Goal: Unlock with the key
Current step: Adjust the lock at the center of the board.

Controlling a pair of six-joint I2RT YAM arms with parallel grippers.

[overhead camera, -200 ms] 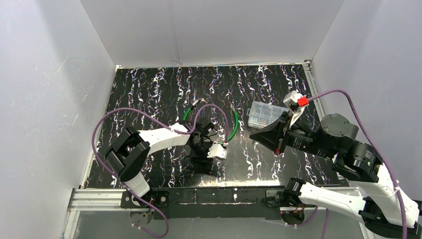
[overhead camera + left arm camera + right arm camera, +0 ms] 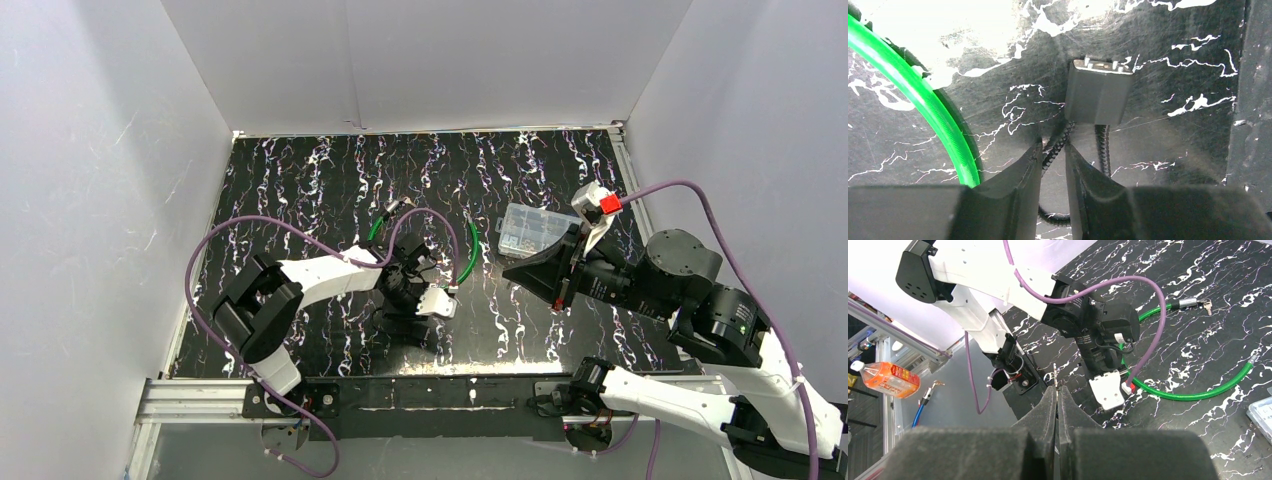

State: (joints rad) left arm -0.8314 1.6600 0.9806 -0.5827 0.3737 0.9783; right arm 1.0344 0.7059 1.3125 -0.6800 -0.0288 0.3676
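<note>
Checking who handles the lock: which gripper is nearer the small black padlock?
Left. The left gripper straddles the padlock's braided cable just below it; the right gripper hovers well off to its right.

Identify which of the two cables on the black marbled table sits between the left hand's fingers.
The black braided cable from the grey lock body; the green plastic-coated cable curves clear, outside the left hand.

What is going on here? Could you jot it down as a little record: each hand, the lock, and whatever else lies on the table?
Left hand: low over the table, fingers either side of one strand of the braided cable; whether they pinch it is unclear
Lock: dark block lying flat, braided cable coming out of it
Right hand: raised, shut on a thin metal sliver, probably the key
Green cable: curved beside the lock
Clear box: on the table, toward the right
</note>
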